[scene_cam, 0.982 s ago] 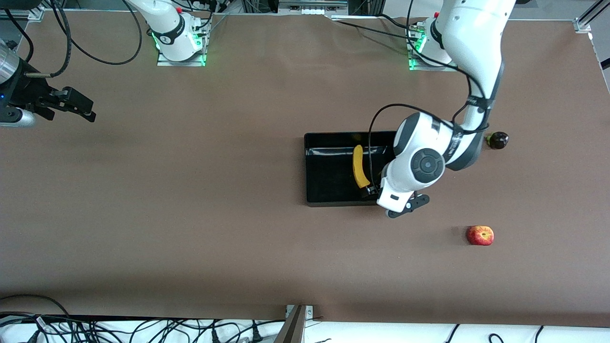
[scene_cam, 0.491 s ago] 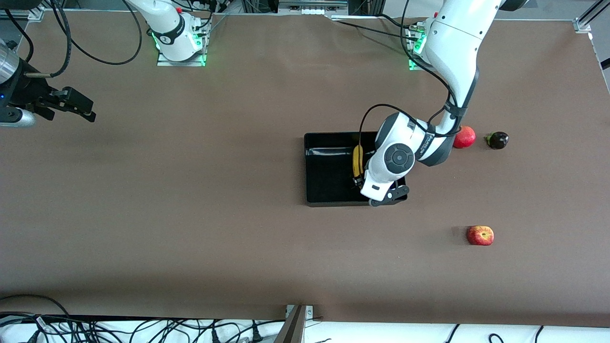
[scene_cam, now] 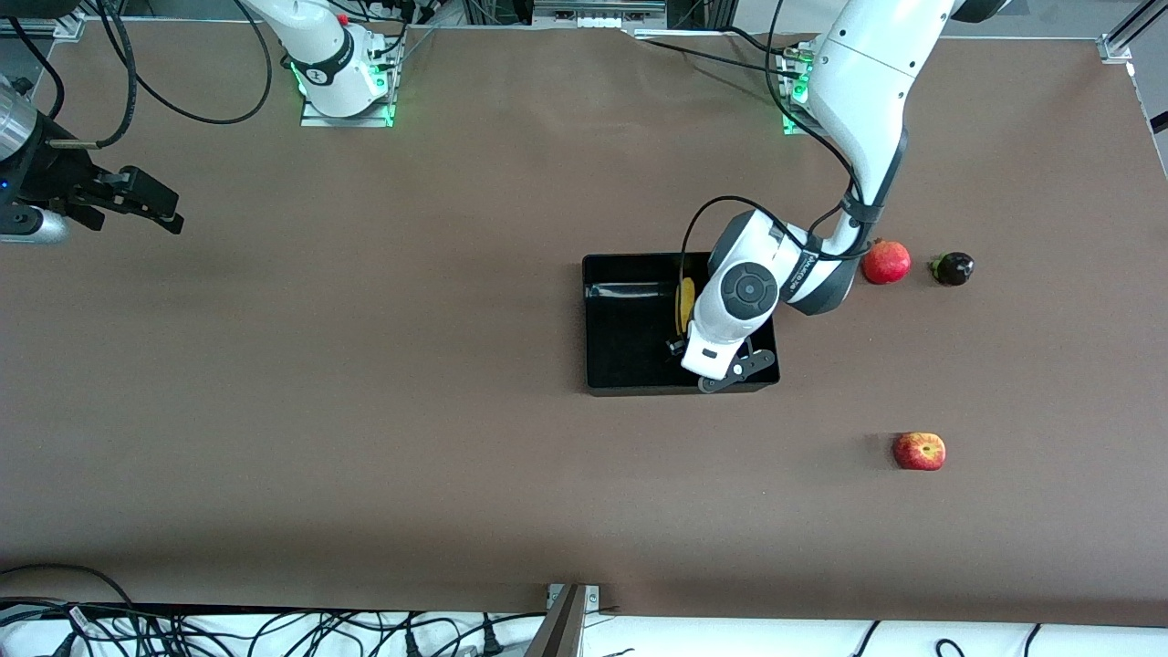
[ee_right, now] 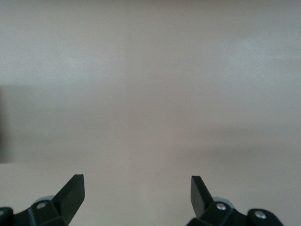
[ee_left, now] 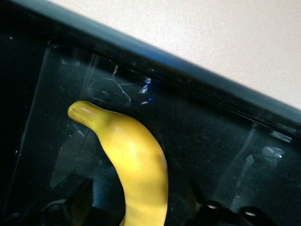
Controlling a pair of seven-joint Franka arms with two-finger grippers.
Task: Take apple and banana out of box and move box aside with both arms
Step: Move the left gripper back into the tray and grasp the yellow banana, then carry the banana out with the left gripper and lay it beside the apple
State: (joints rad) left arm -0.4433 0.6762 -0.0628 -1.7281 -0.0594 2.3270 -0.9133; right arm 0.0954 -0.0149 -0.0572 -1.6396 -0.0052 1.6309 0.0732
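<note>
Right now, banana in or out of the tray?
In. The banana lies on the black tray floor, left gripper straddling it.

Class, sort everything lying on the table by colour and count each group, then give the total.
Red: 2, the apple and the red round fruit
Yellow: 1, the banana
Black: 1, the tray
Dark: 1, the small dark fruit
Total: 5
</note>
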